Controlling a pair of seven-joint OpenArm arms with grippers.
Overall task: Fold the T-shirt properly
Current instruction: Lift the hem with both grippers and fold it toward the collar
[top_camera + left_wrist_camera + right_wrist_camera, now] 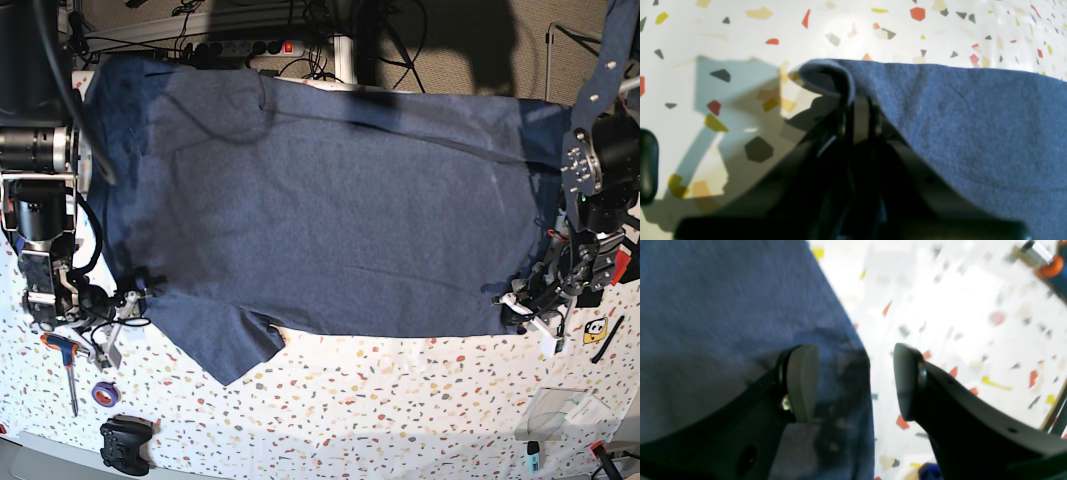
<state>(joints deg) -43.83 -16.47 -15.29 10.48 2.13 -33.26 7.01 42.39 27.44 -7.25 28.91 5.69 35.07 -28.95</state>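
Note:
The dark blue-grey T-shirt (340, 210) lies spread flat on the terrazzo table (400, 400), plain side up, with one short sleeve (225, 345) pointing to the front. No lettering shows. My left gripper (520, 308) is at the shirt's front right corner. In the left wrist view it (857, 100) is shut on the shirt's edge (826, 78), which curls over its tips. My right gripper (130, 297) is at the shirt's left edge. In the right wrist view it (853, 381) is open, one pad (801, 383) over the cloth (723, 306) and the other finger over the bare table.
A screwdriver (65, 365), a purple tape roll (103, 393) and a black game controller (125, 443) lie at the front left. A clear plastic bag (565, 410) and a yellow sticker (595, 328) lie at the front right. Cables and a power strip (270, 50) run behind the table.

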